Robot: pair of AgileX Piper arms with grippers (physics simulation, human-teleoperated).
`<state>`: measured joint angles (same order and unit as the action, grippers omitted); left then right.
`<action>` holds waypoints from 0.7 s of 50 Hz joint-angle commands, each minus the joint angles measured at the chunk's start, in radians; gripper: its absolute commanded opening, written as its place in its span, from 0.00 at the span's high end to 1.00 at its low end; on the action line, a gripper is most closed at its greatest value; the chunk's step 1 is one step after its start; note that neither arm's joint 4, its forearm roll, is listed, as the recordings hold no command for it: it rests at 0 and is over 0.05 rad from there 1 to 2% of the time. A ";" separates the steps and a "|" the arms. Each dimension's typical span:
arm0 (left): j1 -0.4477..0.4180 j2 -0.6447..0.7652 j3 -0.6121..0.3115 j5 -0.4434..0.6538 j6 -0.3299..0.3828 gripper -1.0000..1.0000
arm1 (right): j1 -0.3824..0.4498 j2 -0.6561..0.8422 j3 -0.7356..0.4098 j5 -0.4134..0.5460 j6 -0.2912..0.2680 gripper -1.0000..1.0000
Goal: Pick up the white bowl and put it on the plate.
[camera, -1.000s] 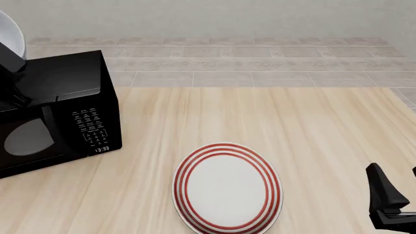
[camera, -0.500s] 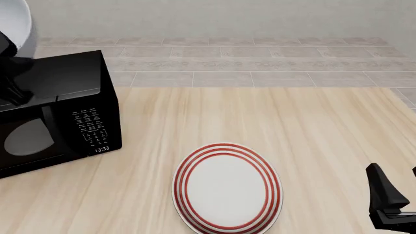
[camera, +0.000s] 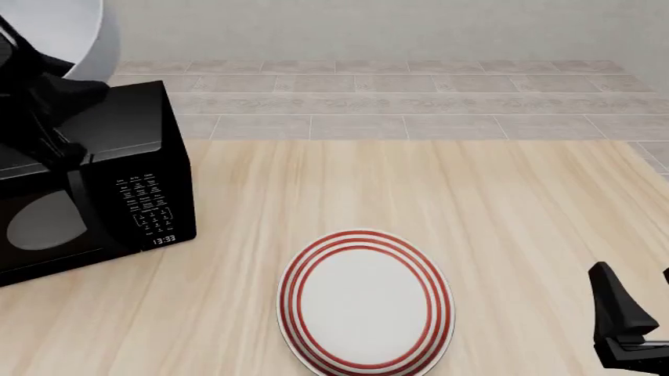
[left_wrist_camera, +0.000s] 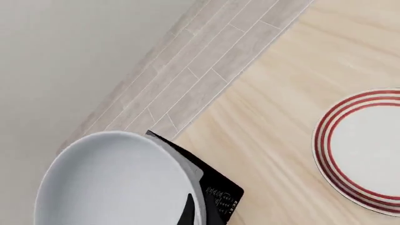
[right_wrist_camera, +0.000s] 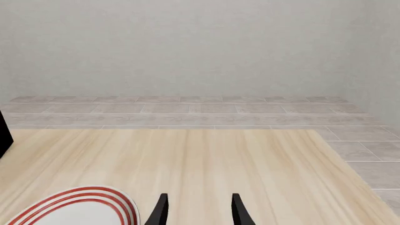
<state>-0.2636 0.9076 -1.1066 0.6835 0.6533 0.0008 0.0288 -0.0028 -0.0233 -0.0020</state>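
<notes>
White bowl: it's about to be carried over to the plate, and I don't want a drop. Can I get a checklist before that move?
1. Glossy white round bowl held by left gripper: ok, lifted above the black microwave.
2. How firm the hold is: cannot tell.
3. Flat red-ringed plate bare: ok.
4. Light wooden table between microwave and plate free: ok.
5. Right gripper away from plate: ok, jaws open.

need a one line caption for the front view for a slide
Left tool holds the white bowl raised above the microwave, with the red-ringed plate bare on the table.
</notes>
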 commanded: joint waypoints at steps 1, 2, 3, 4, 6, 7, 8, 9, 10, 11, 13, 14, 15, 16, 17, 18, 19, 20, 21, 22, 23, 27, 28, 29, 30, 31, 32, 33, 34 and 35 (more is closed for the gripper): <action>-0.126 0.019 -0.013 -0.042 -0.047 1.00 | 0.000 -0.001 0.001 0.000 0.000 0.00; -0.133 0.026 -0.016 -0.039 -0.055 1.00 | -0.001 -0.002 0.001 0.000 0.000 0.00; -0.148 0.028 -0.013 -0.044 -0.055 1.00 | 0.000 -0.001 0.001 0.000 0.000 0.00; -0.146 0.034 -0.016 -0.047 -0.054 1.00 | -0.001 -0.002 0.001 0.000 0.000 0.00; -0.169 0.039 -0.008 -0.051 -0.053 1.00 | 0.000 -0.002 0.001 0.000 0.000 0.00; -0.183 0.040 0.001 -0.057 -0.050 1.00 | 0.000 -0.001 0.001 0.000 0.000 0.00; -0.189 0.039 0.003 -0.063 -0.046 1.00 | -0.001 -0.002 0.001 0.000 0.000 0.00; -0.210 0.035 0.000 -0.077 -0.052 1.00 | -0.001 -0.002 0.001 0.000 0.000 0.00; -0.243 0.028 -0.005 -0.064 -0.067 1.00 | -0.001 -0.001 0.001 0.000 0.000 0.00; -0.247 0.040 -0.008 -0.051 -0.080 1.00 | 0.000 -0.002 0.001 0.000 0.000 0.00; -0.246 0.042 0.007 -0.071 -0.057 1.00 | 0.000 -0.001 0.001 0.000 0.000 0.00; -0.254 0.049 -0.003 -0.066 -0.069 1.00 | 0.000 -0.002 0.001 0.000 0.000 0.00; -0.262 0.050 0.002 -0.069 -0.064 1.00 | 0.000 -0.001 0.001 0.000 0.000 0.00; -0.282 0.057 0.000 -0.065 -0.069 1.00 | -0.001 -0.002 0.001 0.000 0.000 0.00; -0.287 0.059 0.002 -0.069 -0.064 1.00 | 0.000 -0.002 0.001 0.000 0.000 0.00; -0.292 0.064 0.000 -0.072 -0.065 1.00 | -0.001 -0.002 0.001 0.000 0.001 0.00; -0.302 0.068 -0.004 -0.070 -0.065 1.00 | -0.001 -0.002 0.001 0.000 0.000 0.00; -0.311 0.071 -0.006 -0.072 -0.064 1.00 | 0.000 -0.002 0.001 0.000 0.001 0.00; -0.312 0.075 -0.009 -0.073 -0.064 1.00 | 0.000 -0.002 0.001 0.000 0.000 0.00; -0.326 0.084 -0.010 -0.075 -0.064 1.00 | 0.000 -0.002 0.001 0.000 0.000 0.00; -0.338 0.089 -0.002 -0.078 -0.058 1.00 | 0.000 -0.001 0.001 0.000 0.000 0.00; -0.354 0.104 0.006 -0.093 -0.061 1.00 | 0.000 -0.001 0.001 0.000 0.000 0.00; -0.354 0.108 0.007 -0.097 -0.060 1.00 | -0.001 -0.001 0.001 0.000 0.000 0.00; -0.365 0.111 0.014 -0.102 -0.060 1.00 | 0.000 -0.001 0.001 0.000 0.000 0.00; -0.372 0.113 0.012 -0.101 -0.067 1.00 | 0.000 -0.001 0.001 0.000 0.000 0.00; -0.381 0.116 0.017 -0.106 -0.069 1.00 | 0.000 -0.001 0.001 0.000 0.000 0.00; -0.385 0.120 0.017 -0.105 -0.073 1.00 | -0.001 -0.002 0.001 0.000 0.000 0.00; -0.392 0.122 0.021 -0.109 -0.075 1.00 | 0.000 -0.001 0.001 0.000 0.000 0.00; -0.403 0.121 0.030 -0.118 -0.074 1.00 | 0.000 -0.002 0.001 0.000 0.000 0.00; -0.406 0.123 0.031 -0.119 -0.079 1.00 | 0.000 -0.001 0.001 0.000 0.000 0.00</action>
<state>-0.6025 1.0107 -1.1055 0.6074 0.5831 0.0008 0.0288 -0.0028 -0.0233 -0.0019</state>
